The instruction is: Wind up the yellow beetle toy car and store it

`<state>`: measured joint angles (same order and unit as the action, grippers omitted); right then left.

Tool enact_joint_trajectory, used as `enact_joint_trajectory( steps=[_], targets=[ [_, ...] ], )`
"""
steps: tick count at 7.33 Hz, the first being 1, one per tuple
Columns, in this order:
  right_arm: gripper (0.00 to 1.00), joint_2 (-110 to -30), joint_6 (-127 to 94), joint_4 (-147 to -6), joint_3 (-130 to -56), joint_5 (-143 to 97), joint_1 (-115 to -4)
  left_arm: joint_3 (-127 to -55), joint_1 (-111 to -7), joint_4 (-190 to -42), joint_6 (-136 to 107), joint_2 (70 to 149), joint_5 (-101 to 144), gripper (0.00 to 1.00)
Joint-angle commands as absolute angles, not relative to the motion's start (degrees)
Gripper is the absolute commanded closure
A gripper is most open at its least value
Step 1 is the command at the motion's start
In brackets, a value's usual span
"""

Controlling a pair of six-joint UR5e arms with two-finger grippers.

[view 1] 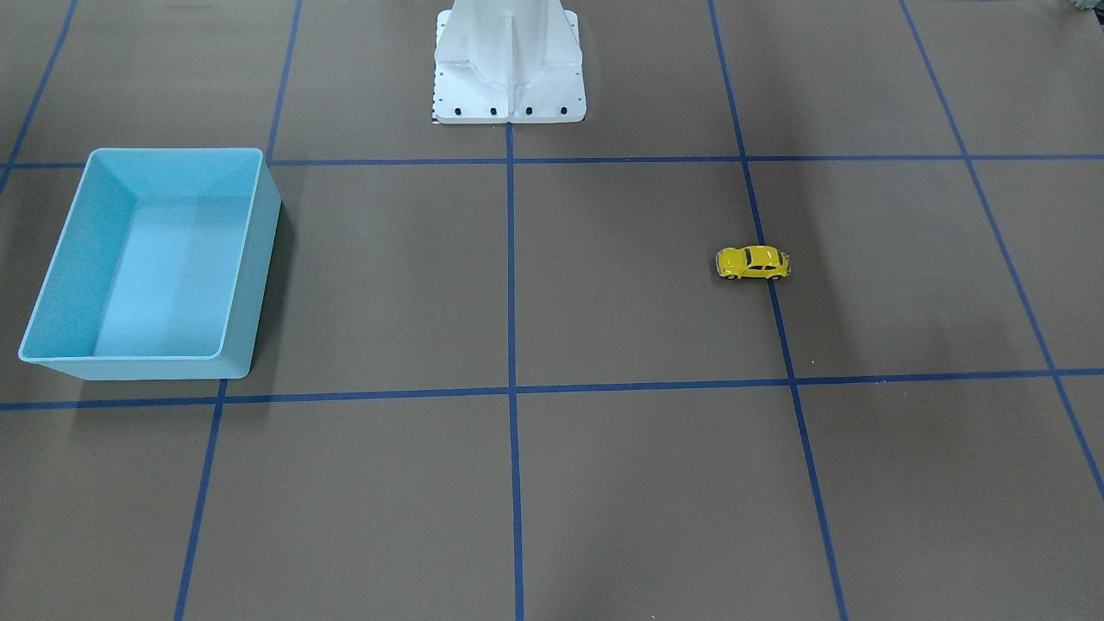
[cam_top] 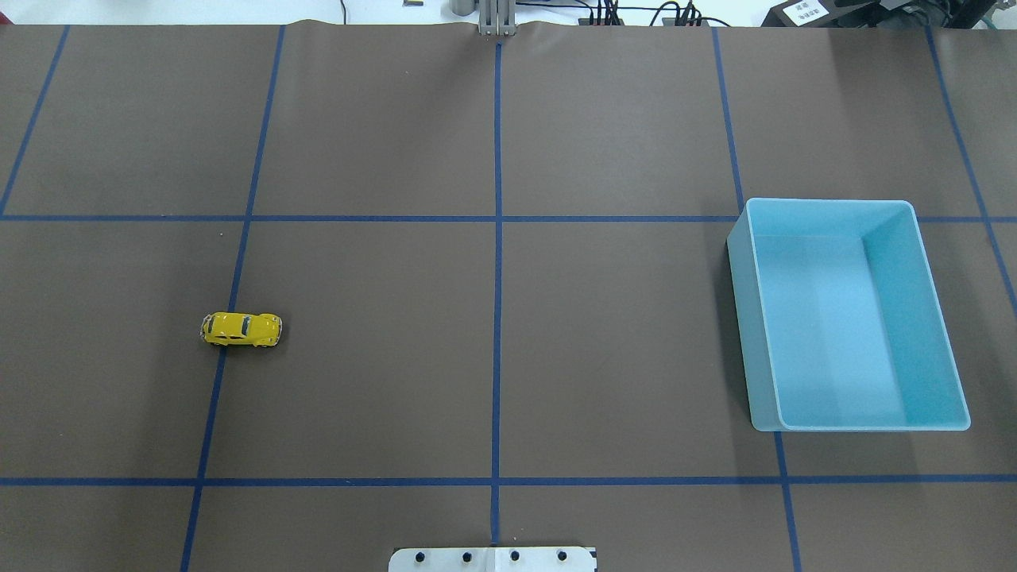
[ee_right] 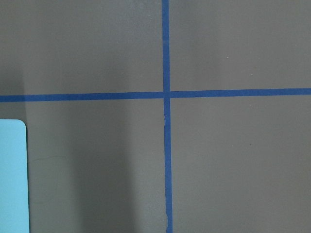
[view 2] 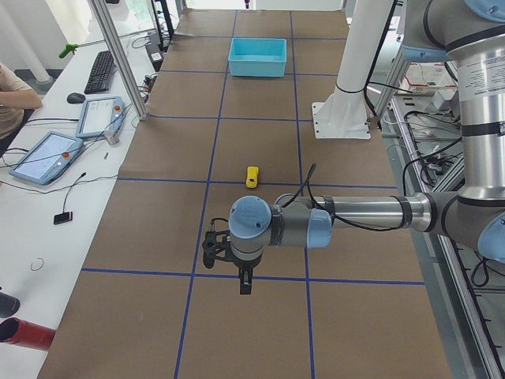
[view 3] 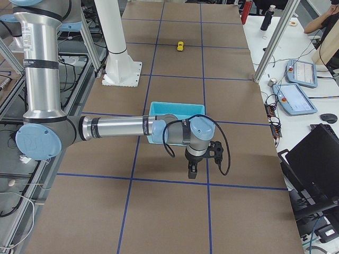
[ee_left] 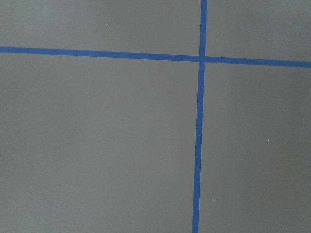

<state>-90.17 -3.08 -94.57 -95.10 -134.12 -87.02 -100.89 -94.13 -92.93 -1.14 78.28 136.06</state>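
Note:
The yellow beetle toy car (view 1: 753,262) stands on its wheels on the brown table, on a blue tape line; it also shows in the overhead view (cam_top: 241,329) at mid left, and small in both side views (view 2: 252,176) (view 3: 180,46). My left gripper (view 2: 245,282) hangs above the table well short of the car, seen only in the exterior left view. My right gripper (view 3: 192,170) hangs just short of the blue bin (view 3: 159,108), seen only in the exterior right view. I cannot tell whether either is open or shut. The left wrist view shows only table and tape.
The light blue bin (cam_top: 739,318) is empty on the table's right side in the overhead view, and its corner shows in the right wrist view (ee_right: 12,174). The white post's foot (view 1: 509,69) stands at the table's near middle. An operator desk with tablets (view 2: 47,154) stands along one side of the table.

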Motion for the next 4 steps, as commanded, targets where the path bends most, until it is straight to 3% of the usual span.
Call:
enact_joint_trajectory(
  steps=[1, 4],
  targets=[
    [0.0, -90.2, -3.3, -94.6, -94.8, -134.0, -82.7, -100.8, -94.1, -93.2, -1.1, 78.3, 136.1, 0.0],
    [0.0, -90.1, -3.4, -94.5, -94.2, -133.7, -82.4, -101.1, -94.0, -93.5, -0.7, 78.9, 136.1, 0.0]
  ],
)
